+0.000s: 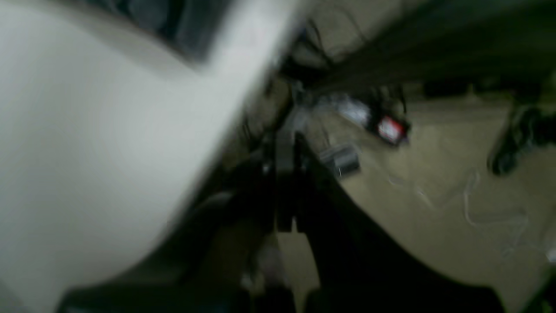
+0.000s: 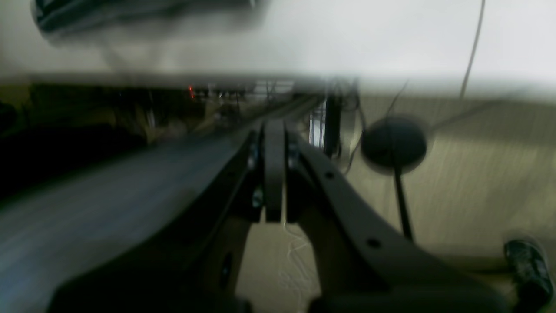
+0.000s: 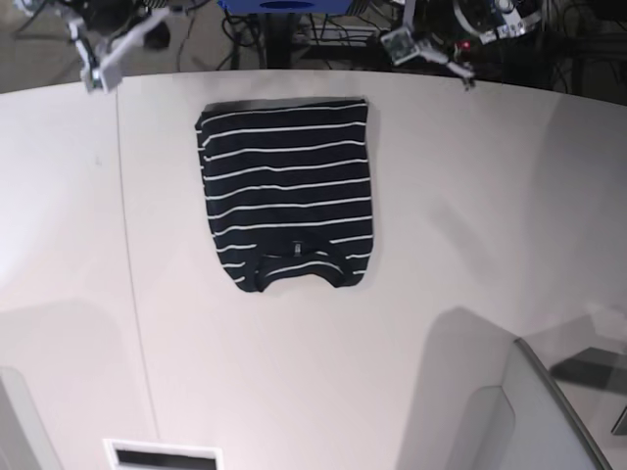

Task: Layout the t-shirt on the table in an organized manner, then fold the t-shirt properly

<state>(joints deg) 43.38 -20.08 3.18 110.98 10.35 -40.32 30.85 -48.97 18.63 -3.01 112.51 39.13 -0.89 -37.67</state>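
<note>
Your t-shirt [image 3: 286, 193] lies flat on the white surface [image 3: 470, 225], folded into a rectangle, collar toward the near edge, hem near the far edge. Left fingers [image 1: 284, 191] pressed together, holding nothing, out past the surface edge. Right fingers [image 2: 274, 174] likewise closed and empty, over the floor.

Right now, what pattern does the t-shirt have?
Thin white stripes on dark navy; the t-shirt shows best in the base view.
</note>
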